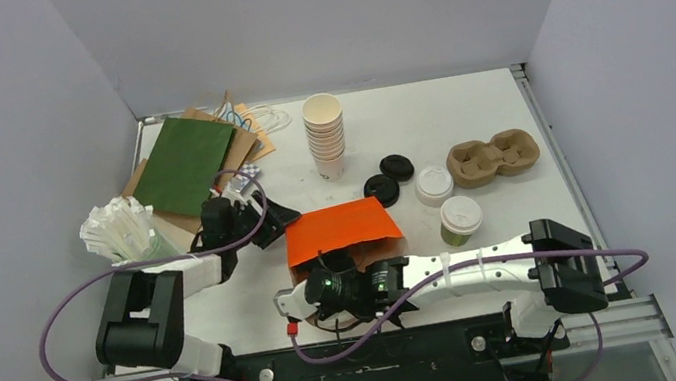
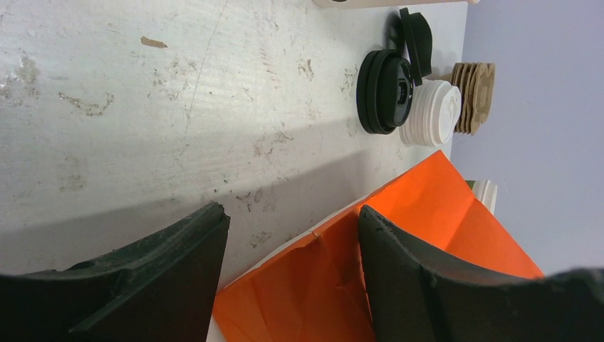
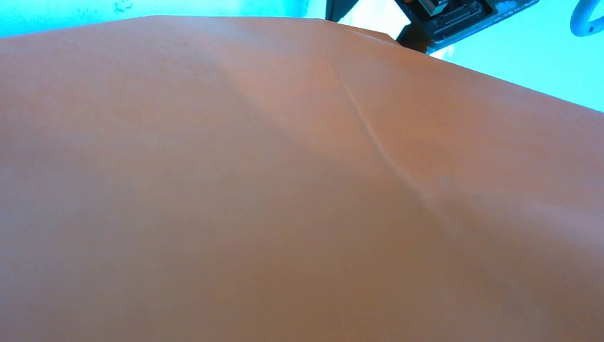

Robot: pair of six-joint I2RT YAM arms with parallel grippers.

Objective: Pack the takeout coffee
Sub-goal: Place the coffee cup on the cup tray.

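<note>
Takeout coffee cup: one, white lid, olive-green side; it stands upright on the table, just right of the orange paper bag; no gripper touches it
Left gripper: the jaws stand apart and hold nothing; the left edge of the bag runs between the two fingers; contact with the paper I cannot tell
Right gripper: it is at the near mouth of the bag; its wrist camera shows mostly orange paper; open or closed I cannot tell
Orange paper bag: it lies on its side
Loose lids: black lids and a stack of white lids, beyond the bag
Pulp cup carrier: right of the lids
Stack of white cups: further back
</note>
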